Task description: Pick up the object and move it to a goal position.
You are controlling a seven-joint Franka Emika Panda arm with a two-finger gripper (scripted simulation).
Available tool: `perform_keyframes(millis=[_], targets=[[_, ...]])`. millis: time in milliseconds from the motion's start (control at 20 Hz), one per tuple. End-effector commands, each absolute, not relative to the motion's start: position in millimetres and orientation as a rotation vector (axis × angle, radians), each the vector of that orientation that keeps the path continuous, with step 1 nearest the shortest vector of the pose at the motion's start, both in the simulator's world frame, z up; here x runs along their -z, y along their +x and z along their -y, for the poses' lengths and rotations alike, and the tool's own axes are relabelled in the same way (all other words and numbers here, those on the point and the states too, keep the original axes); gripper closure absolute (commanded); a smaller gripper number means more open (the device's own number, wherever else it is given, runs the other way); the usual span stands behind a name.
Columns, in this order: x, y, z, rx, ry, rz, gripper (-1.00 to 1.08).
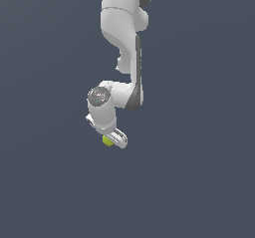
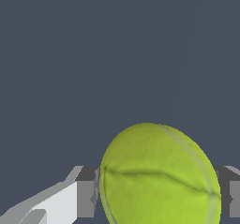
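A plain dark blue-grey surface [image 1: 199, 182] is filling the whole background in the exterior view, and it is showing no marks, edges or other things on it. In the wrist view the same flat blue-grey ground [image 2: 70, 54] is lying behind everything, again uniform and without any detail.

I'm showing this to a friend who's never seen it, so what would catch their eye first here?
The yellow-green ball fills much of the wrist view, sitting between the two grey fingers of the claw, which touch it on either side. In the exterior view, the white arm hangs down against a plain dark background, the ball a small bright spot at its tip.
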State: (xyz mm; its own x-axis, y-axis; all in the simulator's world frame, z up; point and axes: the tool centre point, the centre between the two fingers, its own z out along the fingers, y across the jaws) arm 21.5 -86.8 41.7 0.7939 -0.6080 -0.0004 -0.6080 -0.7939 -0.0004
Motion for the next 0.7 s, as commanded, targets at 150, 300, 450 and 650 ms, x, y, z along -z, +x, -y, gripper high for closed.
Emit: perform_keyframes(millis=[150,300,450,650], targets=[[-41,22,88,0.0,-2.975,-1.01,1.08],[-42,22,87,0.0,-2.975,-1.008,1.08],[-44,23,87,0.005,-2.973,-1.015,1.08],[-53,27,85,0.028,-2.962,-1.048,1.08]])
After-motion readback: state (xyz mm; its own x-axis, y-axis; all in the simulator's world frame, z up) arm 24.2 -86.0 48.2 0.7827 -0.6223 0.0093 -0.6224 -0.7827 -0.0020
